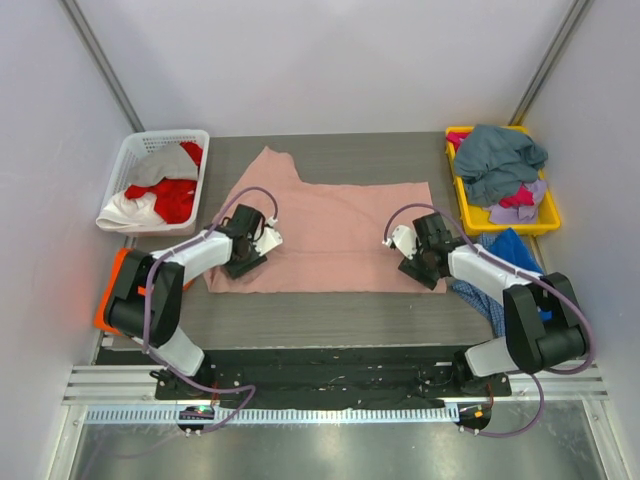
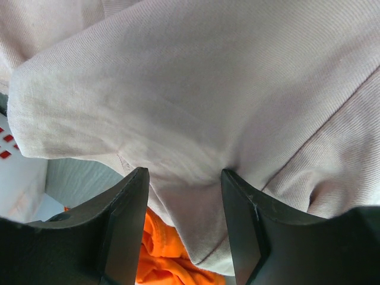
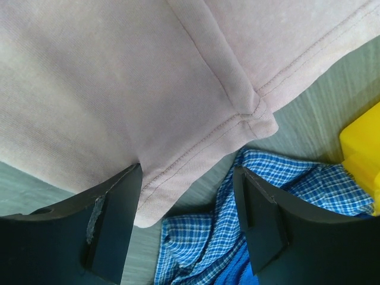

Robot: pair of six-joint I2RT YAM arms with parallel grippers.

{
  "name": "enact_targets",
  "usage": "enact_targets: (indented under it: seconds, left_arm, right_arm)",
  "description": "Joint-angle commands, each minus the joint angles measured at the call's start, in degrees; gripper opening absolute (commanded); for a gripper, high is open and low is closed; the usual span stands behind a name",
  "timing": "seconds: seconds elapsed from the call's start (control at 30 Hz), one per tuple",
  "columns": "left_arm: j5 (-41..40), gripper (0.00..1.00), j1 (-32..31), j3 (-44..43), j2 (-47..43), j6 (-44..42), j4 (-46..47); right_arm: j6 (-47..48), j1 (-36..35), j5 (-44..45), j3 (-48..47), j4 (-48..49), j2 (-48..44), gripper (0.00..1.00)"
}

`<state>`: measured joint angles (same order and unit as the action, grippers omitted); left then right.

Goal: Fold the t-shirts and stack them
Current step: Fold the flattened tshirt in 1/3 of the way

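Fold setup on dusty-pink t-shirt (image 1: 330, 230): left gripper (image 2: 184, 178) and right gripper (image 3: 187, 172) straddle its side edges, jaws spread (nothing pinched); next, pinch both evenly.

I see a grey table (image 1: 340, 318) boxed in by white walls (image 1: 330, 60). A white slatted basket (image 1: 135, 152) sits at its far left corner, a yellow tray (image 1: 548, 214) at its far right corner.

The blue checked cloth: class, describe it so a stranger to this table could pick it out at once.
Start at the grey table and go to the yellow bin at its far right corner. Just nearer than that bin, beside the right corner of the spread dusty-pink t-shirt, lies the blue checked cloth, crumpled. It is the only patterned fabric; all others are plain.
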<state>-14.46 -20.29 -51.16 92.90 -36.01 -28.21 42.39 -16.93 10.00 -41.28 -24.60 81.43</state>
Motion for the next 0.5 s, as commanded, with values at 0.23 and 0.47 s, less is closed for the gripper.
enact_targets:
  seconds: [0.23,0.47]
  left_arm:
    - [0.6,0.57,-3.6,10.7,-7.5,4.1,-5.9]
    - [-0.3,0.57,-6.2,12.9,-10.2,5.6,-6.4]
  right_arm:
    - [0.7,-1.8,0.9,4.5,-6.8,-6.9,0.72]
    - [-1.0,-3.5,0.5,6.5,-9.4,-11.0,0.72]
